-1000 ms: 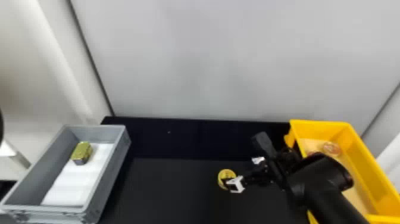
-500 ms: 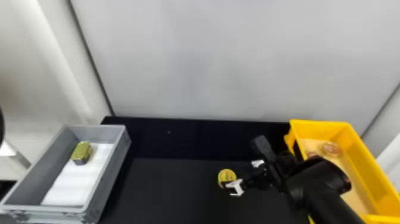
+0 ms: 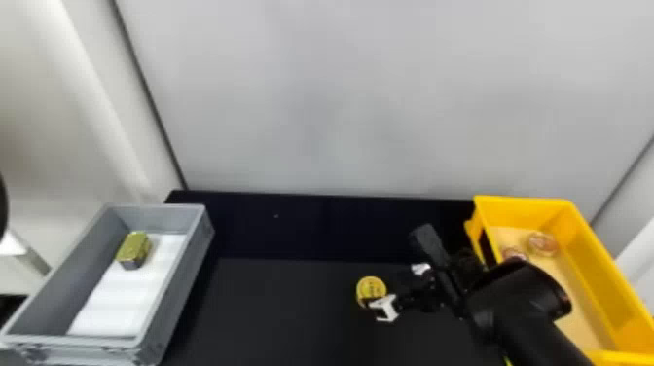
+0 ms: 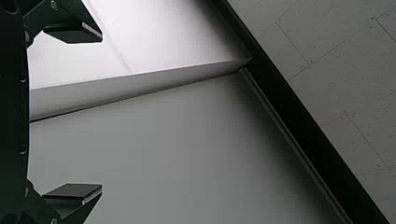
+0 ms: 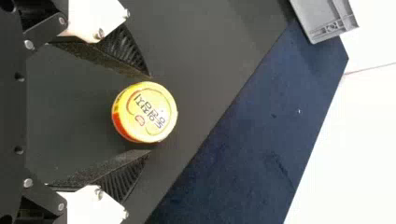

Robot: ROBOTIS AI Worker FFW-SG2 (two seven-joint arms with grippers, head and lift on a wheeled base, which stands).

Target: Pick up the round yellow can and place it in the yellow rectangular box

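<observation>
The round yellow can (image 5: 144,113) sits on the counter (image 3: 282,311), well apart from its back edge. The open right gripper (image 5: 150,113) has its fingertips astride it, part of the can beyond them; a slight advance before closing seems wise.

The head view looks forward and down from high up, the open grey plastic bin (image 3: 181,280) at eight o'clock, the yellow rectangular plastic box (image 3: 593,258) at four. The right wrist view looks down closely on the round yellow can (image 3: 371,288); both views share it, the flat black tabletop (image 3: 272,301) and the bin's corner. The left wrist view faces smooth pale panels (image 4: 163,154).
</observation>
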